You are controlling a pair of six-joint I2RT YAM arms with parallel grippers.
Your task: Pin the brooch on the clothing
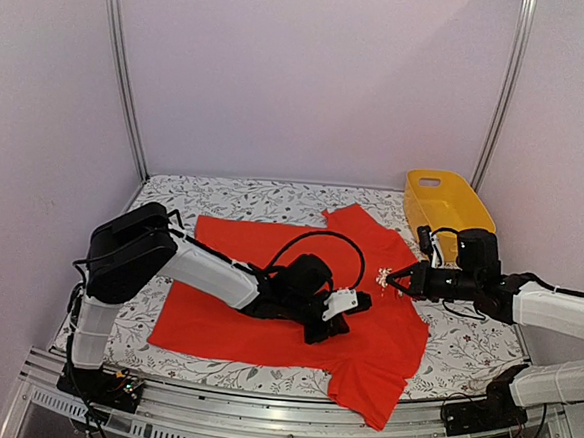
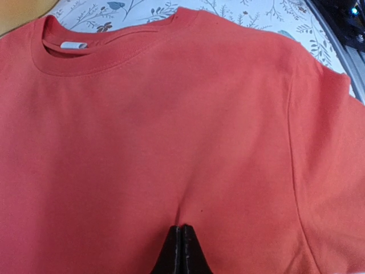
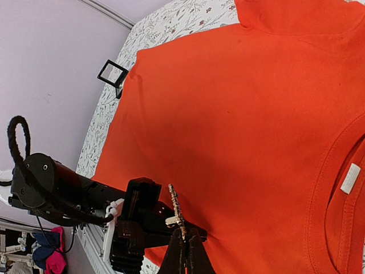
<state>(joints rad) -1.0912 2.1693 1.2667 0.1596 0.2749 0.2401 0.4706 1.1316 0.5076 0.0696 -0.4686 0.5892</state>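
Pale lilac walls close off a table (image 1: 484, 343) covered in a white cloth printed with grey sprigs. Most of it is taken up by the clothing (image 1: 235, 320), a red-orange T-shirt lying flat, with one corner hanging over the near edge. Its round neck points toward the far right, and a small white label (image 2: 74, 45) sits inside the collar.

The left arm (image 1: 198, 268) lies across the middle of the shirt and its black cable loops above the wrist. From the right wrist view this arm fills the space just behind the brooch. A yellow basket (image 1: 443, 205) stands at the far right corner, beyond the shirt and behind the right arm (image 1: 556, 308). A small black square frame shows just off the shirt's left edge.

The left gripper (image 2: 180, 248) is down on the chest of the shirt with its jaws closed tip to tip. A faint crease rises from them, but I cannot tell whether a fold is caught between them. The right gripper (image 3: 183, 242) is clamped on the brooch (image 3: 176, 211), a thin glittery strip sticking up from its tips. It is over the shirt below the collar and close to the left gripper. It is held up off the fabric.
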